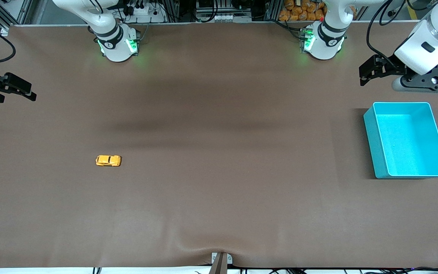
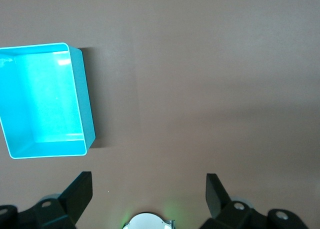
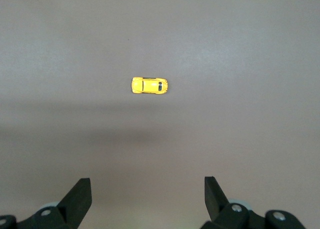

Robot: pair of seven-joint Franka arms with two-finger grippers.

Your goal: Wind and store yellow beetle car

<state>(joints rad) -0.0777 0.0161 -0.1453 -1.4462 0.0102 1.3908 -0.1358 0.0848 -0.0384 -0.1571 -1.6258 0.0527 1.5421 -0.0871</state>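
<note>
The yellow beetle car (image 1: 108, 160) (image 3: 149, 85) rests on its wheels on the brown mat, toward the right arm's end of the table. My right gripper (image 1: 17, 97) (image 3: 148, 189) hangs high over that end, open and empty, and the car lies well clear of its fingers. A turquoise bin (image 1: 375, 144) (image 2: 82, 94) stands empty at the left arm's end. Over the mat close beside the bin hovers my left gripper (image 1: 362, 76) (image 2: 148, 186), also open with nothing between its fingers.
Both arm bases (image 1: 118, 45) (image 1: 321, 43) stand along the table's back edge. A small clamp (image 1: 221, 262) sits at the middle of the front edge. A wide stretch of brown mat (image 1: 234, 160) separates the car from the bin.
</note>
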